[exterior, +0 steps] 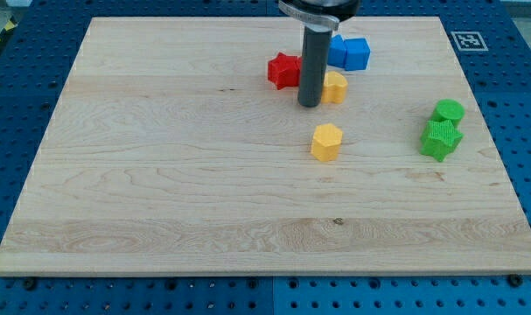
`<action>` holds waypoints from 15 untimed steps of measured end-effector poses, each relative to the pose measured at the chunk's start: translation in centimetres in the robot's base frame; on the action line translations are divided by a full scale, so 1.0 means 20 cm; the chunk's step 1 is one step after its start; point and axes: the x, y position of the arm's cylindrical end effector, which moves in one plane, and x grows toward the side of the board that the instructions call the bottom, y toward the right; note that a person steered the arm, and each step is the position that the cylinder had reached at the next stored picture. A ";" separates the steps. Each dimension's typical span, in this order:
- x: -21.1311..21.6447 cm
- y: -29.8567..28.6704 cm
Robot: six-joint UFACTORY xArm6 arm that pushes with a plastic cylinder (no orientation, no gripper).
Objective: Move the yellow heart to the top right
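Observation:
My tip point(309, 104) stands on the board in the upper middle of the view. A yellow block point(335, 87) sits right beside it on the view's right, touching or nearly touching the rod; the rod hides its left part. A second yellow block point(326, 142), roughly hexagonal, lies a little below and to the right of the tip, apart from it. The upper yellow block is the heart.
A red star-like block point(283, 70) lies just left of the rod. Blue blocks point(350, 52) sit above the upper yellow block. A green round block point(449, 112) and a green star-like block point(441, 139) stand near the wooden board's point(160, 175) right edge.

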 end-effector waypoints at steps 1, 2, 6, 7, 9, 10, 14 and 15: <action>-0.05 0.16; -0.04 0.48; -0.04 0.92; -0.15 0.96; -0.13 0.96; -0.10 0.92; -0.29 0.87; -0.38 0.85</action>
